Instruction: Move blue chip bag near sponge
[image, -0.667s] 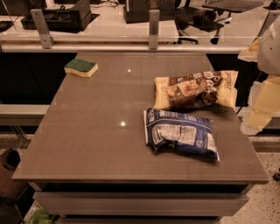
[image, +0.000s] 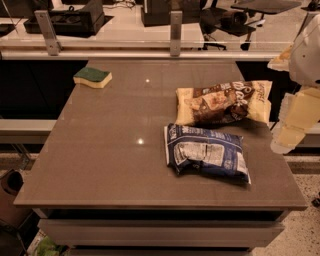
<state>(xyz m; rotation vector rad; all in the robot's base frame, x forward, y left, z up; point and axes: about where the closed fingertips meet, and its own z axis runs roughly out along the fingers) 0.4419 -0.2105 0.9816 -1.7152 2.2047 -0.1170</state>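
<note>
The blue chip bag (image: 207, 154) lies flat on the brown table (image: 110, 150), right of the middle and toward the front. The sponge (image: 92, 77), green top over a pale yellow body, sits at the table's far left corner. The gripper (image: 295, 125) hangs at the right edge of the view, beyond the table's right side, to the right of and above the blue bag. It touches nothing.
A yellow-and-brown snack bag (image: 225, 102) lies just behind the blue bag, nearly touching it. A glass barrier with metal posts (image: 175, 32) runs along the table's far edge. Office desks and chairs stand behind it. A bin (image: 12, 192) stands at the lower left.
</note>
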